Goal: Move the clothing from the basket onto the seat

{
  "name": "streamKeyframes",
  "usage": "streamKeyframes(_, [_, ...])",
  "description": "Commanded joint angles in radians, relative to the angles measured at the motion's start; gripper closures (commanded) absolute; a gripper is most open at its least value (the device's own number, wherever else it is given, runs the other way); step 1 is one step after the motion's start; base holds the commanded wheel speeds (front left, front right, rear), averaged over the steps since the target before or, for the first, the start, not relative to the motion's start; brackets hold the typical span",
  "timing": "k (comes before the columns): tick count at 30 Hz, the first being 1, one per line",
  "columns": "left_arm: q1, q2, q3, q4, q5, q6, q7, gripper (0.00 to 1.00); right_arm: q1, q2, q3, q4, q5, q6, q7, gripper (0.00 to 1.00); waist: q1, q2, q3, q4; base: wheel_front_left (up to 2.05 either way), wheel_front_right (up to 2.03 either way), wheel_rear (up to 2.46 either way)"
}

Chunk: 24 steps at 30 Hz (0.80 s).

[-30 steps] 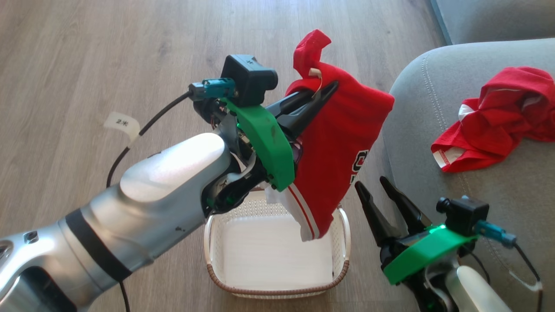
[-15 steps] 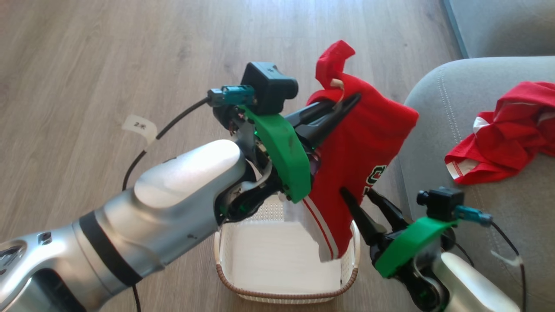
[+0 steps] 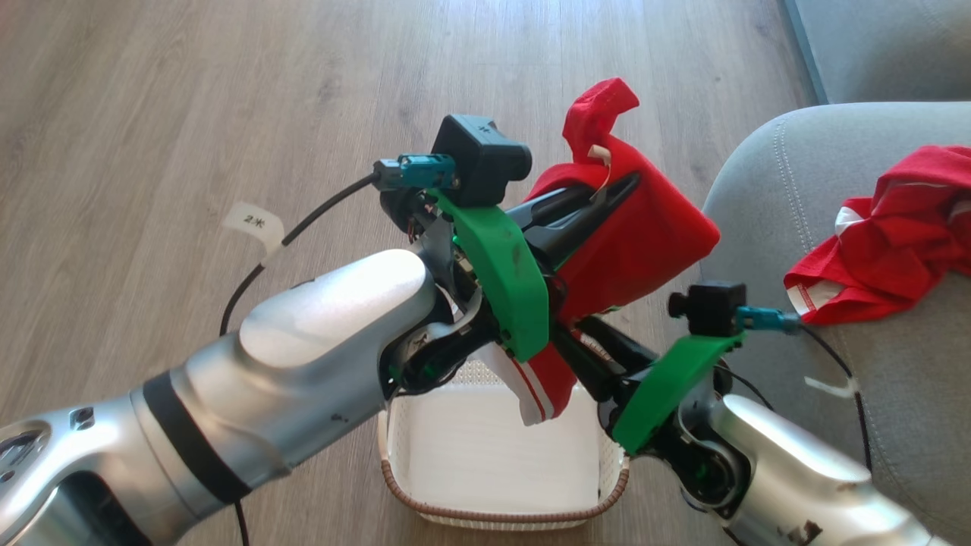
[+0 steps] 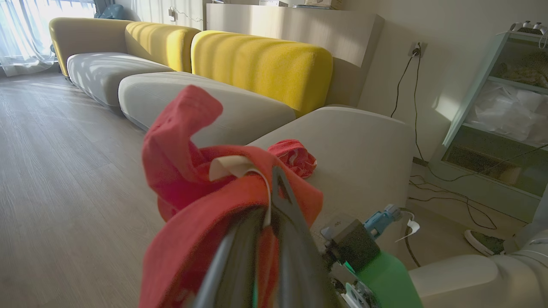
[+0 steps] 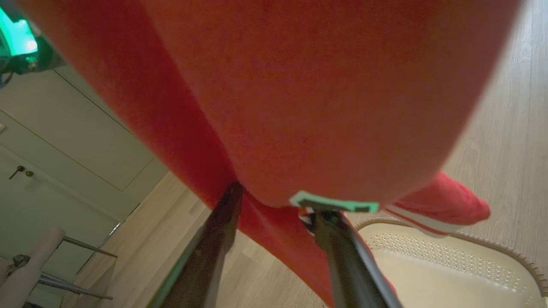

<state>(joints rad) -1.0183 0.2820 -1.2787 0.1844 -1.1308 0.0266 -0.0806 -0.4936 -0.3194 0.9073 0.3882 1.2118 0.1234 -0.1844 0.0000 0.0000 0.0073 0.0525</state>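
Just above basket [image 3: 501, 520] rim, garment [image 3: 645, 227] hem

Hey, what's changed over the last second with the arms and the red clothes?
The right claw swung left, in under the hanging garment, jaws open against the fabric. The left claw stays shut on it; the other garment stays on the seat.

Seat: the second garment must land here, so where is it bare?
Bare: the strip of seat between its rounded edge and the lying garment, and the cushion nearer the robot than that garment, crossed by a cable. Crowded: over the basket, around the hanging garment.
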Motion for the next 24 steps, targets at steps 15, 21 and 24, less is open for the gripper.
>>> streamKeyframes(15, [-0.02,0.022,0.043,0.01,-0.017,-0.002,0.003,1.0,-0.108,-0.131,0.128,-0.076,0.222,0.007,0.125,1.0,0.0,0.0,-0.007,-0.014,0.0,0.0,0.0])
streamKeyframes(21, [-0.006,0.031,0.043,0.016,-0.023,0.004,0.0,1.0,-0.09,-0.179,0.129,-0.114,0.226,0.007,0.063,1.0,0.0,0.0,-0.011,-0.025,0.0,0.0,0.0])
streamKeyframes(24, [0.004,0.038,0.044,0.021,-0.027,0.007,-0.003,1.0,-0.077,-0.215,0.117,-0.145,0.223,0.007,0.014,1.0,0.0,0.0,-0.011,-0.035,0.0,0.0,0.0])
